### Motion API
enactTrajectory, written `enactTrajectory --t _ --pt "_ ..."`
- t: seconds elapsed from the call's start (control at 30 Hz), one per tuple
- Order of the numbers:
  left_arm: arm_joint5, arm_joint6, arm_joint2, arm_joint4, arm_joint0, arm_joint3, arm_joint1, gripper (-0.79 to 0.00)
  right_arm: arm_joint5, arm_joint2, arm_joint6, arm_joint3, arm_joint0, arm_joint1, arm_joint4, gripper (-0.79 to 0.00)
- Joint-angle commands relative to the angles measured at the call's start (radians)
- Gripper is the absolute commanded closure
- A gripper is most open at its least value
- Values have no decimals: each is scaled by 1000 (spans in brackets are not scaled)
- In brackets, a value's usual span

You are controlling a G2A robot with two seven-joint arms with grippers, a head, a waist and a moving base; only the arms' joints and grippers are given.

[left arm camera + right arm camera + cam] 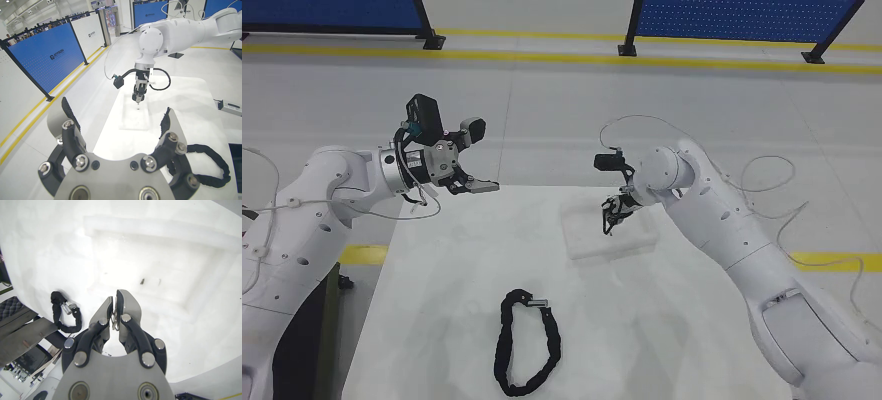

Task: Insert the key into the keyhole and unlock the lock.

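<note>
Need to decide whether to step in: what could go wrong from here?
The key is pinched in the right gripper above the clear tray; it may twist or slip on contact. The chain lock lies loose on the table, and the left gripper hangs open away from it, so it could slide when pushed.

Table [442, 300]: white, lower centre
Tray [587, 252]: shallow, pale, on the table, right of centre
Barriers [332, 12]: blue panels, top edge
Floor line [542, 55]: yellow, below the barriers
</note>
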Motion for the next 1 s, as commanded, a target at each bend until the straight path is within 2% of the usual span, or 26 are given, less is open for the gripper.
enactTrajectory --t 0.0,0.3,0.43,0.73,0.87,0.97 --pt "0 0 0 0 0 0 0 -785 0 54 29 -63 -29 22 25 0" --pt "0 0 0 0 0 0 0 -785 42 364 167 -400 -238 132 151 0" --pt "0 0 0 0 0 0 0 -785 68 499 202 -524 -335 165 227 0" --pt "0 0 0 0 0 0 0 -785 99 753 199 -681 -480 212 460 0" --pt "0 0 0 0 0 0 0 -785 99 809 177 -703 -516 220 542 0" --pt "0 0 0 0 0 0 0 -785 99 809 177 -703 -516 220 542 0"
